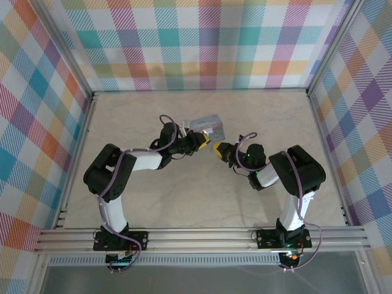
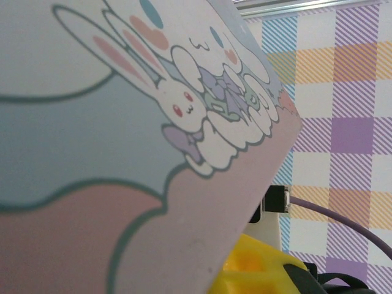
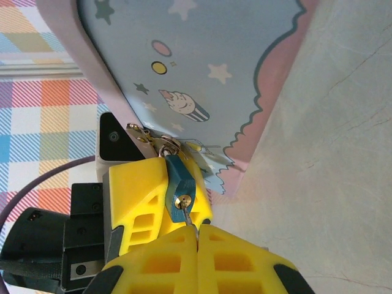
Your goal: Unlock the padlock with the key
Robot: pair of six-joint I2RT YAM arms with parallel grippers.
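The small blue padlock (image 3: 182, 182) hangs from the metal hasp (image 3: 153, 142) of a pale-blue cartoon tin box (image 3: 202, 61), its brass keyhole facing my right wrist camera. My right gripper (image 3: 197, 229) is shut on the key (image 3: 192, 222), and the key's thin blade tip sits in the keyhole. The padlock rests against a yellow finger (image 3: 138, 196) of my left gripper (image 1: 204, 142), which is shut on the padlock and holds the tin (image 1: 208, 127) tilted. From above, my right gripper (image 1: 218, 150) meets the left one at mid-table. The tin's printed lid (image 2: 122, 141) is close in front of the left wrist camera.
The pale marble-look tabletop (image 1: 202, 202) is ringed by plaid walls (image 1: 202, 43) and an aluminium frame rail (image 1: 202, 234) along the near edge. A purple cable (image 2: 343, 217) runs by the right wrist. The tin (image 3: 236, 177) is held up above the tabletop.
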